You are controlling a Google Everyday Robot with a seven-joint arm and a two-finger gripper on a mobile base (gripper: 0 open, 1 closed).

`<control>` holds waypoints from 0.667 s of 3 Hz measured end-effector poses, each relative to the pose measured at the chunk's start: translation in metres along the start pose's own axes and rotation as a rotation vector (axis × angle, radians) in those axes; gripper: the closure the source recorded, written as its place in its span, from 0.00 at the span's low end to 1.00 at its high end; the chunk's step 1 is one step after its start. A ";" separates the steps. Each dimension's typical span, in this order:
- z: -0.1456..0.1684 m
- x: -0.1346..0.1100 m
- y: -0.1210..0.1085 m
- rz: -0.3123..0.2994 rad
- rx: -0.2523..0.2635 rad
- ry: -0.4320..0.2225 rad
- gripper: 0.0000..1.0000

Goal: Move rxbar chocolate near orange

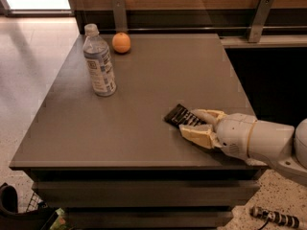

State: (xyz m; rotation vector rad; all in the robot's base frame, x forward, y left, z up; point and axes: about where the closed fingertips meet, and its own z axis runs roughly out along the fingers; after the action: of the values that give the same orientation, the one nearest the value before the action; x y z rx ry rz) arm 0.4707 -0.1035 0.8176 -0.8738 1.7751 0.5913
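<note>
Camera view takes in one dark grey desk [144, 143] carrying three things: one water bottle [99, 61], one orange [121, 42] and one rxbar chocolate [176, 114].

The water bottle is clear, stands upright with its cap on, and serves as the marker for everything else. The single orange rests on the desk just behind the water bottle and a little to its right, near the desk's back edge, close to the bottle but not touching it. The one rxbar chocolate, black-wrapped and flat on the desk, lies well apart from the water bottle, far to its right and nearer the desk's front edge, so it is also well apart from the orange.

One gripper [188, 120] reaches in from the right, on the far side of the bar from the water bottle, at the end of a white arm [259, 140]. Its two cream fingers [196, 134] lie low over the desk, one along each long side of the bar's right end, and the jaws look clenched on the rxbar chocolate. The bar's other end sticks out free, pointing back toward the water bottle.

Behind the water bottle, two metal brackets [118, 13] stand against the wooden wall.
</note>
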 end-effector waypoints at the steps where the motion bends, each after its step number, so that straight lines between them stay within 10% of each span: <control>1: -0.002 -0.027 -0.028 -0.016 -0.001 0.021 1.00; 2: 0.003 -0.049 -0.076 -0.006 -0.009 0.054 1.00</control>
State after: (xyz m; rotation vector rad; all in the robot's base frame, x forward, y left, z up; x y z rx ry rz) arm 0.5426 -0.1336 0.8633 -0.9092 1.8191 0.5771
